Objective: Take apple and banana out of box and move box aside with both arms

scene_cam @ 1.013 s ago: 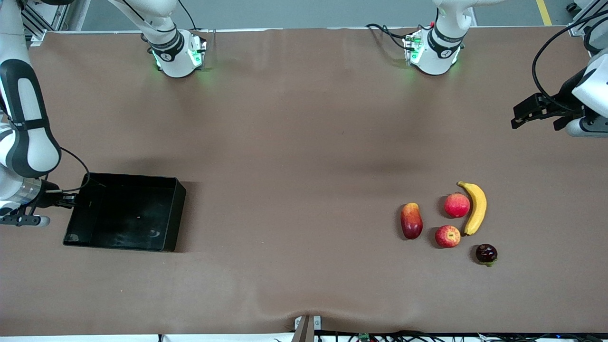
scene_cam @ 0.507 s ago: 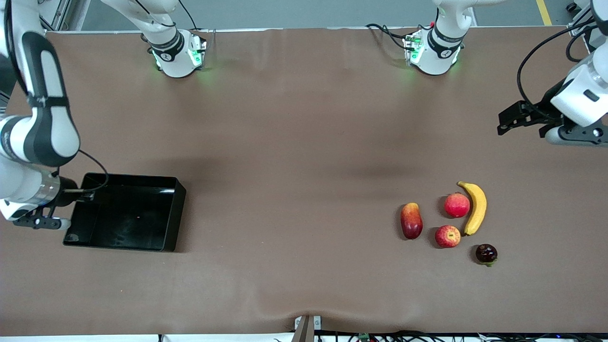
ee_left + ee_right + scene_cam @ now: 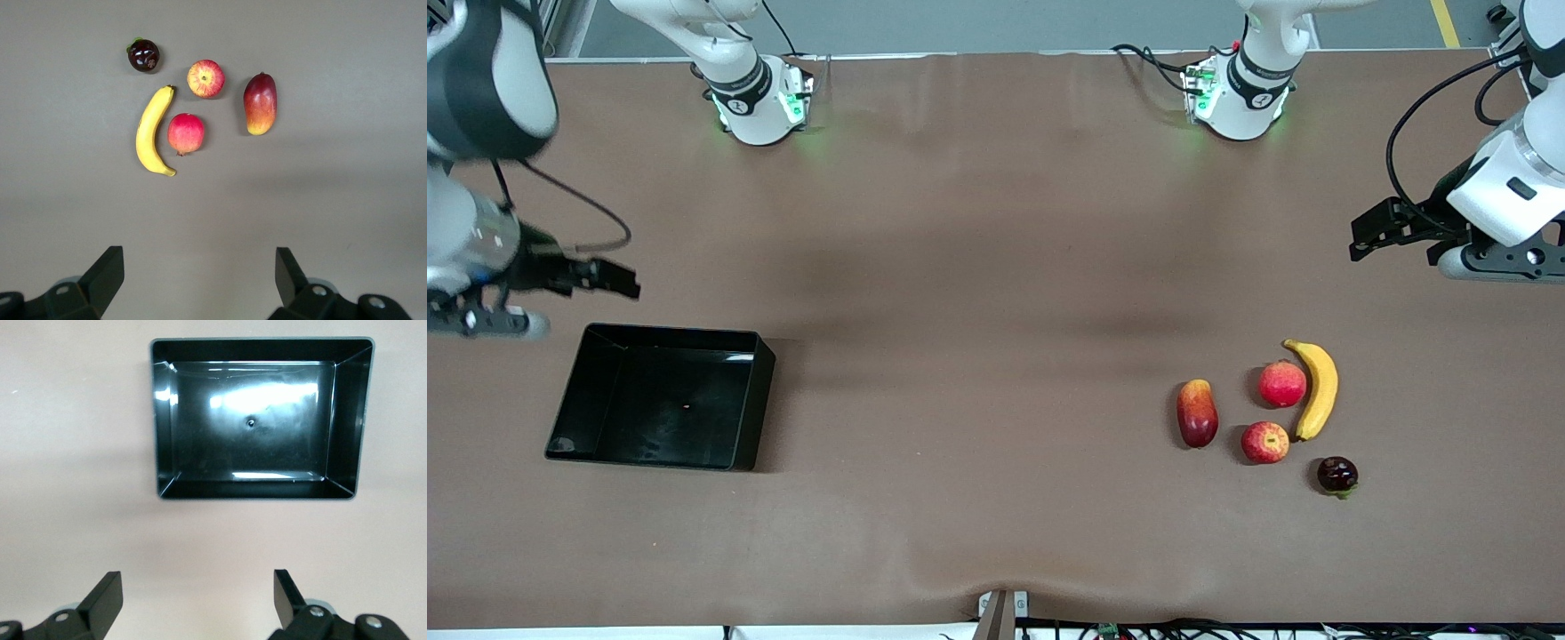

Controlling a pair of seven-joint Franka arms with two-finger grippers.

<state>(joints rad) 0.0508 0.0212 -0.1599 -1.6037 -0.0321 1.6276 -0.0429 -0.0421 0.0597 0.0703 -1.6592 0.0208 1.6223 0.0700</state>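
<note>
The black box [image 3: 758, 391] sits empty toward the right arm's end of the table; it also shows in the right wrist view [image 3: 343, 420]. The yellow banana [image 3: 1319, 388] and the red apple [image 3: 1264, 442] lie toward the left arm's end; both show in the left wrist view, banana [image 3: 151, 128] and apple [image 3: 205, 78]. My right gripper [image 3: 624, 284] is open and empty over bare table beside the box; it shows in its wrist view [image 3: 198, 587]. My left gripper [image 3: 1358, 240] is open and empty over bare table, apart from the fruits; it shows in its wrist view [image 3: 199, 267].
A pomegranate [image 3: 1282, 384] lies between banana and apple. A mango [image 3: 1197, 412] lies beside them toward the table's middle. A dark round fruit [image 3: 1337, 474] lies nearest the front camera. The brown tablecloth has a bump at its front edge [image 3: 960, 569].
My right gripper has risen from the box's end wall and moved toward the bases; the box stays put. My left gripper has moved a little toward the table's middle.
</note>
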